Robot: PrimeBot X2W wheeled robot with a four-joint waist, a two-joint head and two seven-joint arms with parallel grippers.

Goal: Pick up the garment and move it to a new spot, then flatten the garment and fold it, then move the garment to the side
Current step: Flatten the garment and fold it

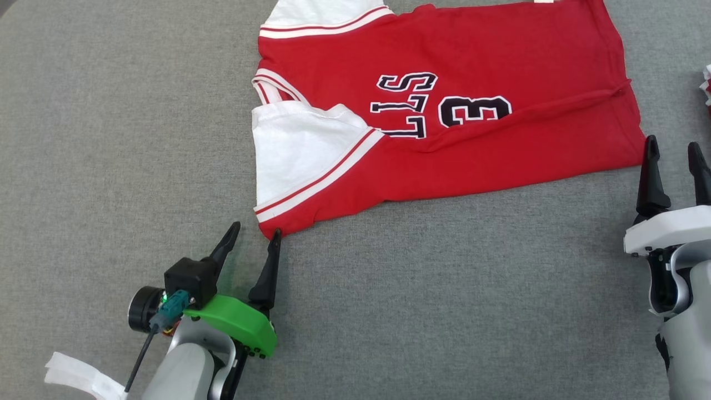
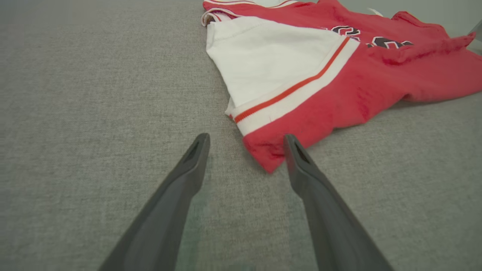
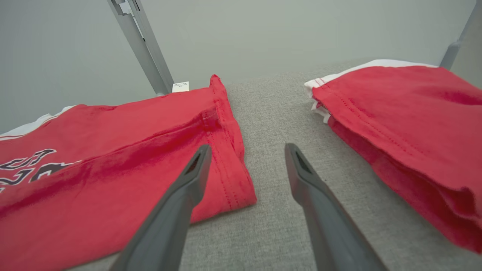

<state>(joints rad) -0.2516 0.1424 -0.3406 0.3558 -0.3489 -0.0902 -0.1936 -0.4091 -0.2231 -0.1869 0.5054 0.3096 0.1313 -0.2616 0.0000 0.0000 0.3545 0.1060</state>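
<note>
The garment (image 1: 500, 61) is a red jersey with white sleeves and dark lettering, lying spread on the grey cloth surface with its front edge folded over. My left gripper (image 1: 255, 230) stands open at the jersey's near left corner (image 2: 269, 158), the right fingertip touching it. My right gripper (image 1: 672, 147) is open just past the jersey's right hem (image 3: 226, 158), nothing between its fingers.
A second red and white garment (image 3: 406, 124) lies to the right of the jersey, its edge at the head view's right border (image 1: 706, 89). A grey metal frame post (image 3: 143, 45) rises behind the table. White tape (image 1: 78, 378) hangs on my left arm.
</note>
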